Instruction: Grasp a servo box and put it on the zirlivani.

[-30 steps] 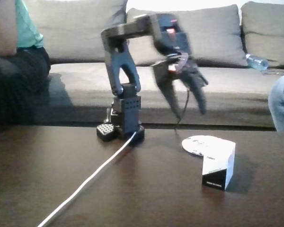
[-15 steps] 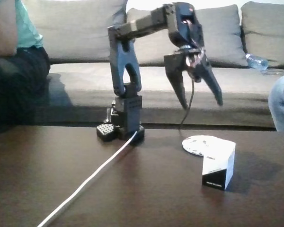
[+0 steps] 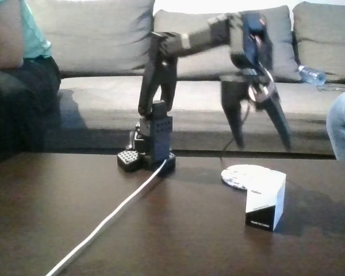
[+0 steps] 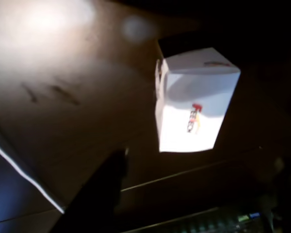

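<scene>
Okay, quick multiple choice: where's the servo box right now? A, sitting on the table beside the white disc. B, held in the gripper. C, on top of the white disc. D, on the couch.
A: in the fixed view the servo box stands on the table at the near edge of the disc, while the open gripper hangs above with nothing in it.

servo box (image 4: 191, 104), small red logo, print unreadable

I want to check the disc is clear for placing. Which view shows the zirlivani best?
The fixed view: the zirlivani lies flat behind the servo box, which hides its near edge. The wrist view shows the box, not clearly the disc.
</scene>
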